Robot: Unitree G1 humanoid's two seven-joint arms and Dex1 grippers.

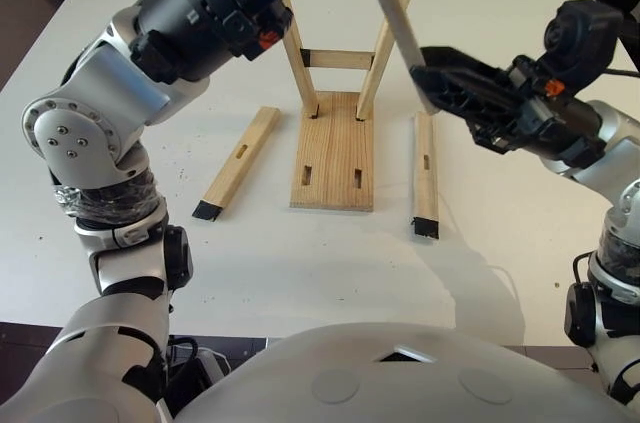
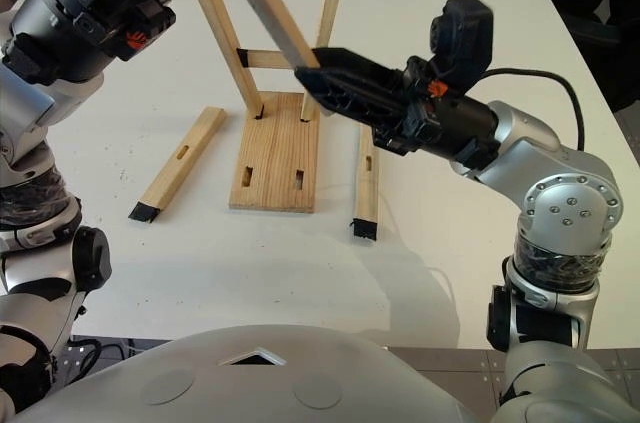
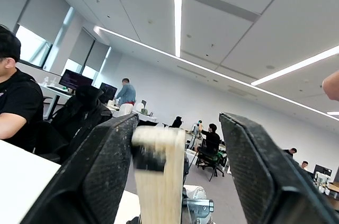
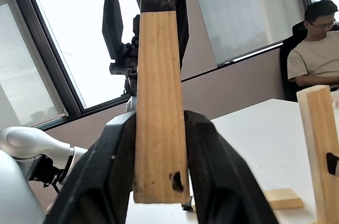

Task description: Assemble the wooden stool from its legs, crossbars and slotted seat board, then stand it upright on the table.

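1. Your right gripper is clamped on the held crossbar near its lower end. Its fingers press the wood from both sides.
2. The held crossbar hangs tilted in the air above the far end of the board. Its upper, dark-tipped end runs up to your left gripper.
3. Your left gripper's fingers stand wide with that end between them. The wood seems to lie against one finger with a gap to the other, but the wrist view is too blurred there to be sure.
4. The board lies flat on the table, with two slots showing at its near end.
5. The far-left leg and the far-right leg stand in the board's far slots. They splay apart toward their tops, and the other crossbar joins them.
6. The left loose leg lies flat and slanted, near the board's left edge but apart from it.
7. The right loose leg lies flat beside the board's right edge, roughly parallel to it. Both loose legs have their black feet toward you.
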